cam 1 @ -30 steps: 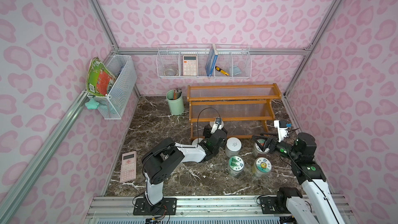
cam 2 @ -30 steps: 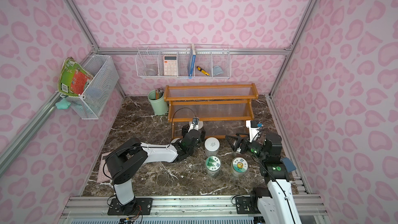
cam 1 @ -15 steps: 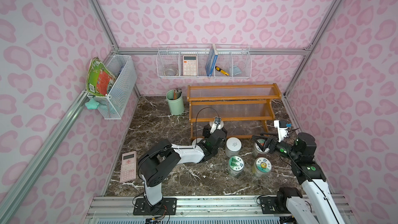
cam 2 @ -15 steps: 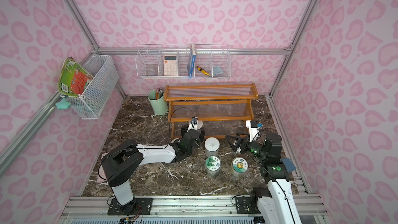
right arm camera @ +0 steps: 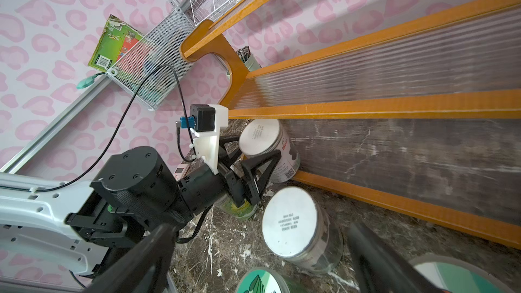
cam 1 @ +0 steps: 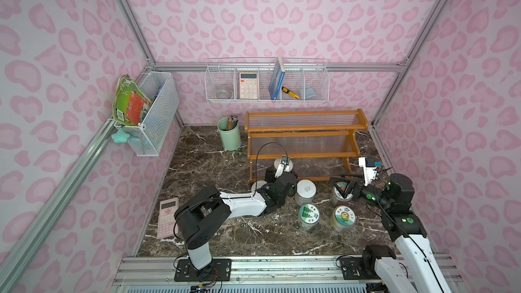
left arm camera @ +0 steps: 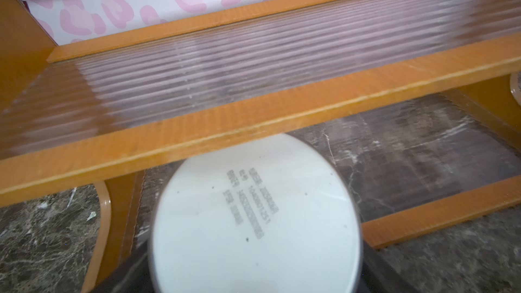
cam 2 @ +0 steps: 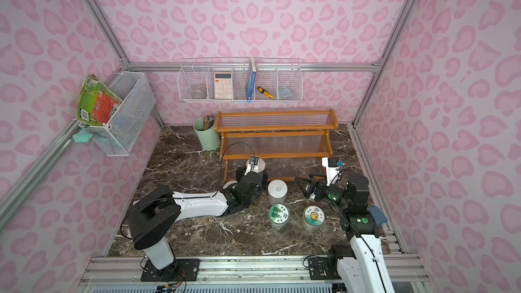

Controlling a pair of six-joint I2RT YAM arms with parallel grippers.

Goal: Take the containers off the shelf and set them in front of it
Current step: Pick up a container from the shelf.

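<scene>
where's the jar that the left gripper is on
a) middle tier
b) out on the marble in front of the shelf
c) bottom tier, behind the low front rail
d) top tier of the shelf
c: the left gripper has its jaws on either side of the white-lidded jar, which sits under the middle tier of the shelf, behind its low front rail.

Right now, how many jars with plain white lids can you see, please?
3: the first jar at the shelf's bottom tier, between the left jaws; the second jar on the tabletop before it; the third jar partly hidden behind the left arm.
</scene>
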